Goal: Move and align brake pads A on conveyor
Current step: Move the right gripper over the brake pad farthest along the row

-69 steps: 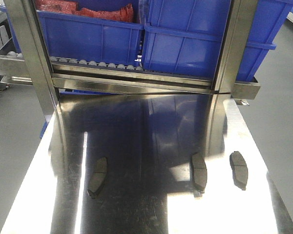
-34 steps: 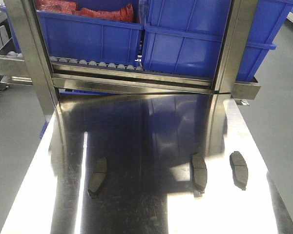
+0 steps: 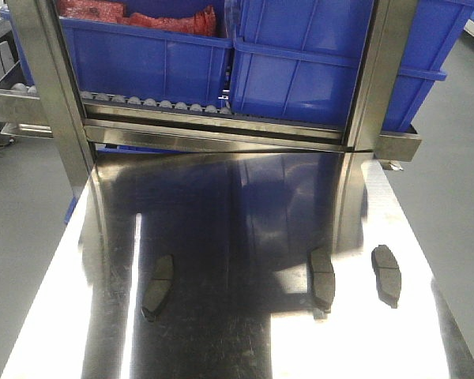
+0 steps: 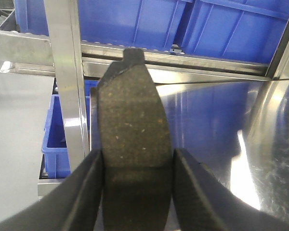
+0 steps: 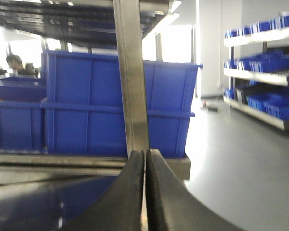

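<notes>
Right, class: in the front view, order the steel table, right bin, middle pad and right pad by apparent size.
1. Steel table
2. Right bin
3. Middle pad and right pad: they look alike, so I won't rank them.

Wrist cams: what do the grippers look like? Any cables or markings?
Left gripper and right gripper match: matte black fingers, curved, broad at the base and tapering to the tips. No cables or markings visible. The arms themselves are out of view.
</notes>
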You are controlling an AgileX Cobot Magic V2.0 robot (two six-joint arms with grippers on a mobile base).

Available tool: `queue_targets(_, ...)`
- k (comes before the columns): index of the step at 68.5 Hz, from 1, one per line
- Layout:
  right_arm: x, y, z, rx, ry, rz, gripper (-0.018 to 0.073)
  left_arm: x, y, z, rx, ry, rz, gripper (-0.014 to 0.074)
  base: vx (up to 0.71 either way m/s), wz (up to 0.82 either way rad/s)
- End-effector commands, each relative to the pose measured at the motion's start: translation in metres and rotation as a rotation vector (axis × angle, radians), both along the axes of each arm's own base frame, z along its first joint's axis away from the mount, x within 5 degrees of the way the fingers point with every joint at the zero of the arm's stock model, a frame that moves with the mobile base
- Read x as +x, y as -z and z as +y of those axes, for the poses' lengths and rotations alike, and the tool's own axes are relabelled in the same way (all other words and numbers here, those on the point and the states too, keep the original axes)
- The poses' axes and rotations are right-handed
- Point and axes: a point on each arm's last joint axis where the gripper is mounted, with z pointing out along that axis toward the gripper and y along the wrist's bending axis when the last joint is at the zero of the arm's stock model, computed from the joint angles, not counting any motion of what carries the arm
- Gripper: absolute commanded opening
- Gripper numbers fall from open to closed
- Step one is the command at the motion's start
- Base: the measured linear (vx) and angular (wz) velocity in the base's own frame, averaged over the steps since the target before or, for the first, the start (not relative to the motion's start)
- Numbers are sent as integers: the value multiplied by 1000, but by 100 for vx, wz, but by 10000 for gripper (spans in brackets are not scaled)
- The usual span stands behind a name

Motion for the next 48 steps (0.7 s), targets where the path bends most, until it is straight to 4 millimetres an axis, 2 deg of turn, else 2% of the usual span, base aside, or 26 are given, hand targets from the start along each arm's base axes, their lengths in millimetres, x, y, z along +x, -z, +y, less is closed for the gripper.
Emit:
queue_targets(1,15,-31,-2,2,6,33,-11,2,-18,-1,-34,6,-123,-6,0,0)
queue_targets(7,34,-42,-3,31,8,175,-11,2,-18,-1,-34,6,-123,-6,0,0)
queue_targets(13,52,-45,-5,51,12,343,-11,2,-18,-1,-34,6,-123,-6,0,0)
queue_targets(25,76,-38,-6,95,15,674,-11,2,-18,-1,-34,6,-123,-6,0,0)
queue_targets(34,82,-32,-7,87,21,792,-11,2,-18,-1,-34,6,-123,-6,0,0)
queue_targets(48,80,-25,-7,109,19,878,-10,2,-18,-1,-34,6,-123,-6,0,0)
